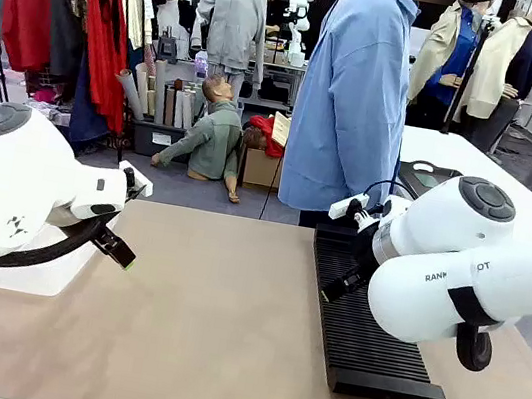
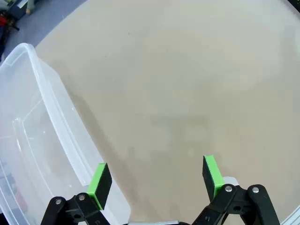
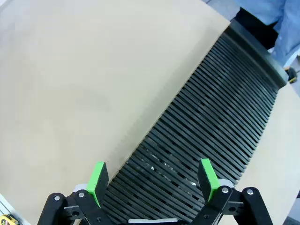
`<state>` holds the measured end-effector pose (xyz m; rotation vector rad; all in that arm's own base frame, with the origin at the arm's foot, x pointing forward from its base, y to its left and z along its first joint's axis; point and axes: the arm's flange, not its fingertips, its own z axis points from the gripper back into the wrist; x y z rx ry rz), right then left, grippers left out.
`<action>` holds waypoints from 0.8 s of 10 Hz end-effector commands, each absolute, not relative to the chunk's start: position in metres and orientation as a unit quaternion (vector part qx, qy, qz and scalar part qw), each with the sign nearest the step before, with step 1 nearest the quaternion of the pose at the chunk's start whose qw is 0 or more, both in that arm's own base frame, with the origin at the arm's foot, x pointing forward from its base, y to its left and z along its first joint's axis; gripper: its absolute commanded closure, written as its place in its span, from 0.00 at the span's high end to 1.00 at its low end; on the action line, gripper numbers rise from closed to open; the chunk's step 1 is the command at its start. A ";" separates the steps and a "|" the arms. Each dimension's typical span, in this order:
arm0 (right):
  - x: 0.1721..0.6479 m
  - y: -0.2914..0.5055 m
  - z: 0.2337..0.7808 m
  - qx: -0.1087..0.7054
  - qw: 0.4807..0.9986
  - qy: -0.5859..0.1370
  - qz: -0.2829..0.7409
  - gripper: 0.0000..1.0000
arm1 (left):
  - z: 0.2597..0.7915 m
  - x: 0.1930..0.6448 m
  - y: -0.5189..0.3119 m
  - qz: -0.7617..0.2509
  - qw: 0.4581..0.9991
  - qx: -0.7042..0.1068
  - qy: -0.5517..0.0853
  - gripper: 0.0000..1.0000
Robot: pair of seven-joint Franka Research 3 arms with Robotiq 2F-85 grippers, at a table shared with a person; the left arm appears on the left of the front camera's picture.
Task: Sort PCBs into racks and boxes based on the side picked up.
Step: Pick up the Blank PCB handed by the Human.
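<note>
Altogether one rack [image 1: 367, 327], one tub [image 2: 33, 140], left fingers [image 2: 99, 185] and right fingers [image 3: 97, 180] spread.

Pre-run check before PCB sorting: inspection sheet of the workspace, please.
Surface: tan table, bare in the middle.
Job's things: clear box at robot's left, no boards seen inside; black rack at right, slots unfilled; PCBs: nothing seen.
Clutter: nothing seen.
Hands: left hand open, over box's edge and table; right hand open, over rack's edge.
Cables: black cable looped under left arm.
Surroundings: person in blue shirt at far side, behind rack; clothes rail beyond.
</note>
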<state>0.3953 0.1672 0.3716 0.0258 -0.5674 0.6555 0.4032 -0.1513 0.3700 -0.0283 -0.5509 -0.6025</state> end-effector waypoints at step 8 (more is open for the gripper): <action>0.395 0.167 0.372 0.013 0.907 -0.275 0.318 1.00 | 0.370 0.403 -0.151 -0.293 0.918 -0.014 -0.268 1.00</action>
